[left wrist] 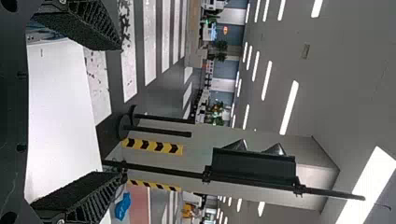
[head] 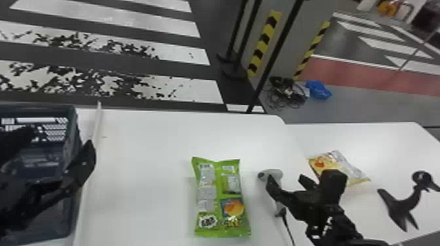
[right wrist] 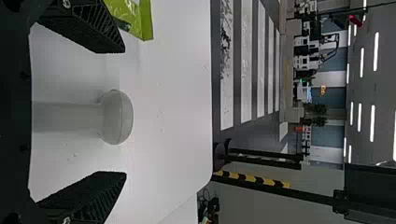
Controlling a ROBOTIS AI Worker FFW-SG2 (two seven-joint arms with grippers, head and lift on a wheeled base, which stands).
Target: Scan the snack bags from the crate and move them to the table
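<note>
Your right gripper [right wrist: 124, 112] straddles the scanner [right wrist: 115, 116], fingers wide, likely to grasp it
Left of it lies the green bag [head: 220, 199], probably placed for scanning; your left gripper [left wrist: 120, 111], also wide, is by the crate [head: 72, 134]

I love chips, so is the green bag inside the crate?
No, the green bag lies on the white table, outside the crate.

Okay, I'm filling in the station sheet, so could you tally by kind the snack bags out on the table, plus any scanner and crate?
Snack bags: 2 (green bag, yellow-and-white bag)
Scanner: 1
Crate: 1
Total: 4
</note>
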